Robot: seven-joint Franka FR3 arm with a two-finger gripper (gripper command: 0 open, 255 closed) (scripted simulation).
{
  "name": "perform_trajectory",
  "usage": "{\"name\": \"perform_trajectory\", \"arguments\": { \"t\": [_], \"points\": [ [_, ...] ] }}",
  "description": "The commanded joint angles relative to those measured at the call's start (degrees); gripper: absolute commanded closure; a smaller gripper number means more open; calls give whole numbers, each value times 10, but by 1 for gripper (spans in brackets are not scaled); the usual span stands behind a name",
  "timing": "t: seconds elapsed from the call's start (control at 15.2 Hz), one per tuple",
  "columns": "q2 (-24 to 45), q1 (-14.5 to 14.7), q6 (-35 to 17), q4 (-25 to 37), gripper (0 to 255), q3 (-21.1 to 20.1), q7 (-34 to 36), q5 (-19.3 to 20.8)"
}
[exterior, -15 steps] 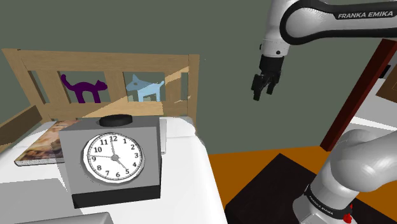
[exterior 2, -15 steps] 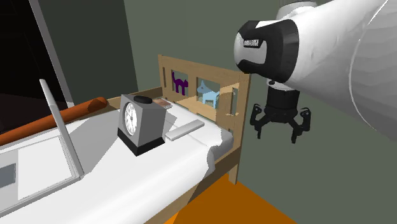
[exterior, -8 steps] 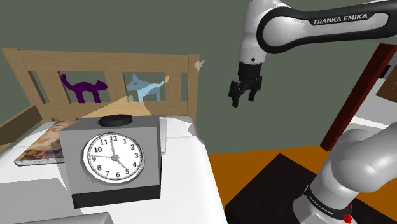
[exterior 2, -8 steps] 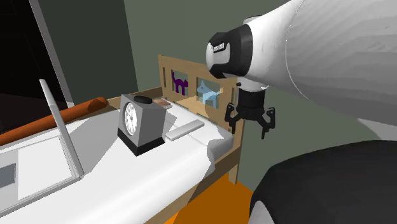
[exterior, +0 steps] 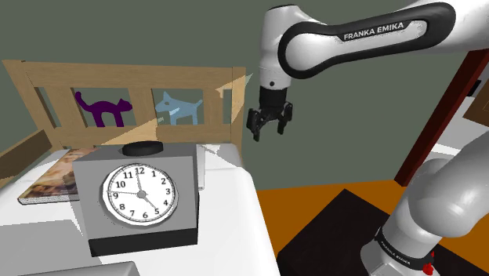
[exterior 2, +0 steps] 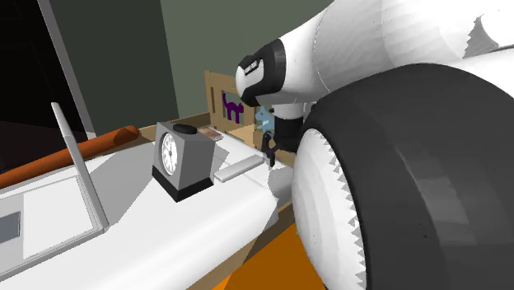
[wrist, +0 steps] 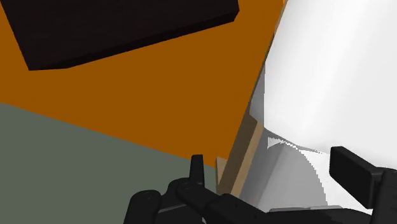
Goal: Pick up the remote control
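Remote control (exterior 2: 239,169): a flat grey bar lying on the white bed (exterior 2: 206,218), just beside the clock (exterior 2: 181,156) on the second exterior view's right, its long side running toward the headboard (exterior: 125,82). In the shoulder view the clock stands near and hides nearly all of it.

Gripper (exterior: 267,132): points down, its two black fingers (wrist: 356,175) spread apart with nothing between them. In the shoulder view it hangs over the bed's far right corner, beside the headboard's end post. In the second exterior view it only appears in line with the remote control's far end; it is still well away from it and not touching.

Clock: a grey box with a white round dial and a black button on top. On the shoulder view's left of it lies a magazine (exterior: 55,182).

Headboard: pale wood, with a purple cat (exterior: 103,110) and a blue dog (exterior: 179,107) in its openings.

Under the gripper, the wrist view shows the mattress edge, orange floor (wrist: 159,83) and the black stand (wrist: 121,25).
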State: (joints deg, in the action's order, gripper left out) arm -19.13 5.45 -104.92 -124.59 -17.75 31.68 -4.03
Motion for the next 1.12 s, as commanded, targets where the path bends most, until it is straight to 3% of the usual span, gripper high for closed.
{"name": "perform_trajectory", "arguments": {
  "t": [0.0,0.53,1.06],
  "points": [
    [38,2,-18,21,0,-19,36,4],
    [211,20,-42,162,0,-75,180,62],
    [409,84,-13,372,0,-82,303,148]
  ]
}}
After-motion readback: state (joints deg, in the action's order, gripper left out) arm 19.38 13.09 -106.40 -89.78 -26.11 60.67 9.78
